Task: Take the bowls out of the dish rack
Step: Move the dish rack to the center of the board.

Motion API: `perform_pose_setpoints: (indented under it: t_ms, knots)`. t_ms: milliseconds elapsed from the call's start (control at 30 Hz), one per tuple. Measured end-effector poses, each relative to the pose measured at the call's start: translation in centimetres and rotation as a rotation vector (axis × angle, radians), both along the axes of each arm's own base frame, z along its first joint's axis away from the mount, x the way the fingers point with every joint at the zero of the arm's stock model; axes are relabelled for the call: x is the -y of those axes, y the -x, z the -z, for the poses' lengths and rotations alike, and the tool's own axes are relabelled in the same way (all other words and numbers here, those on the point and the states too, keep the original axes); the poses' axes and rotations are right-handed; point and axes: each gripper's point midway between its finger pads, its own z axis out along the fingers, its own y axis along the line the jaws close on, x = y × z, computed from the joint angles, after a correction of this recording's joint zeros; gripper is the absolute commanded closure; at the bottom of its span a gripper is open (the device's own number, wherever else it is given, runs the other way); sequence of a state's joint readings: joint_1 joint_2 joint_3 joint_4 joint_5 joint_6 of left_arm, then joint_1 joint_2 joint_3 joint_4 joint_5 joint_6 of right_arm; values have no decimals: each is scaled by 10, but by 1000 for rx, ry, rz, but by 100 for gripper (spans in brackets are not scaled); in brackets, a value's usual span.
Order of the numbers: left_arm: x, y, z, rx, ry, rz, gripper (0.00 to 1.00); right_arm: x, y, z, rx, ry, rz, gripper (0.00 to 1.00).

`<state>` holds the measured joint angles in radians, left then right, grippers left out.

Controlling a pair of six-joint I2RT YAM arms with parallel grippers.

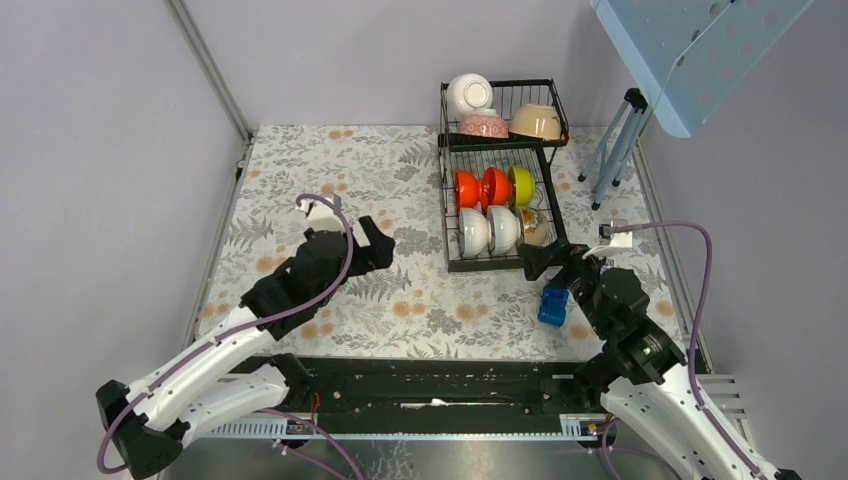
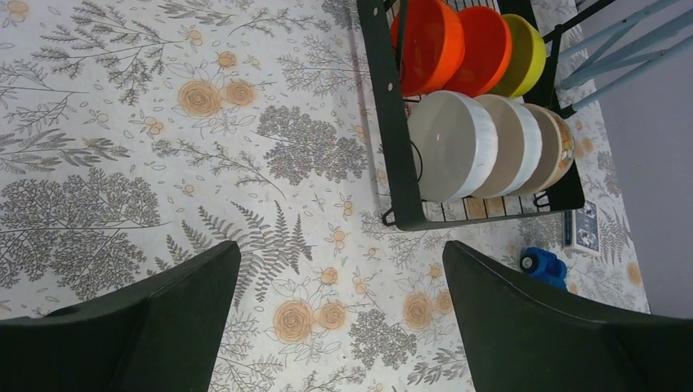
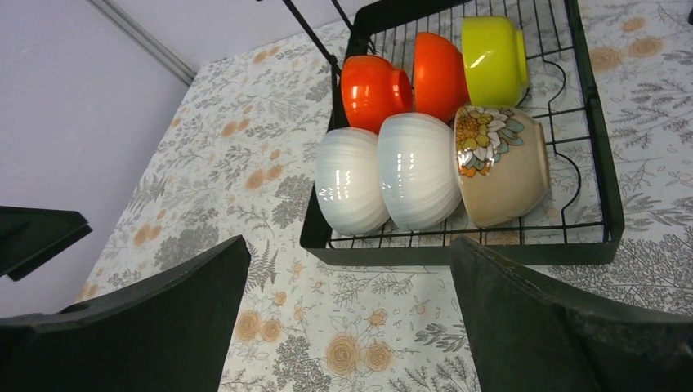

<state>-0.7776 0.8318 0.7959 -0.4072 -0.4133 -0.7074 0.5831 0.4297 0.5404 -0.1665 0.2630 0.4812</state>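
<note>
The left fingers [image 2: 155, 327] stood spread wide and grasped nothing, hanging over the floral-patterned counter [image 1: 400, 170] to the left of the dish rack [image 1: 497, 267] and apart from it. The right fingers [image 3: 163, 327] were likewise released and empty, just in front of the rack's near right corner, with a blue toy block [image 1: 553, 306] lying on the counter beside them. All the bowls sat in the rack. In its lower tray two orange-red bowls [image 3: 376, 88] and a yellow-green bowl [image 3: 493, 59] stood on edge in the far row. Two white bowls [image 3: 351, 180] and a beige flower-patterned bowl [image 3: 500, 163] filled the near row. The raised upper basket [image 1: 500, 83] held a white bowl [image 1: 468, 95], a pink-patterned bowl [image 1: 483, 126] and a beige bowl [image 1: 536, 122].
</note>
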Motion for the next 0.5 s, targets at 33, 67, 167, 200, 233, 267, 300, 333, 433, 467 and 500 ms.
perform_pose_setpoints:
  t_ms: [33,67,167,200,233,267,300,333,433,467,500]
  knots:
    - [-1,0,2,1,-1,-4,1,0,1,-2,9,-2,-6,0]
    - [-3,1,3,5,0,-8,1,-1,3,-4,17,-7,-14,0]
    - [-9,3,5,31,13,-19,1,-1,5,-6,20,-13,-22,0]
    - [-10,4,5,44,21,-22,1,-1,6,-3,11,-12,-22,0]
    - [-11,3,4,60,29,-23,1,-1,6,-1,-1,-10,-21,0]
    - [-11,3,4,75,35,-21,1,-1,7,2,-13,-9,-20,0]
    - [-11,2,4,83,40,-22,1,0,7,6,-30,-7,-16,0]
    - [-9,0,5,92,49,-24,1,0,7,10,-47,-7,-11,0]
    - [-2,-7,10,86,64,-32,1,4,7,20,-90,2,18,0]
    - [3,-11,15,75,67,-37,1,6,7,24,-105,9,29,0]
    - [7,-15,19,64,67,-40,2,7,7,28,-121,18,37,0]
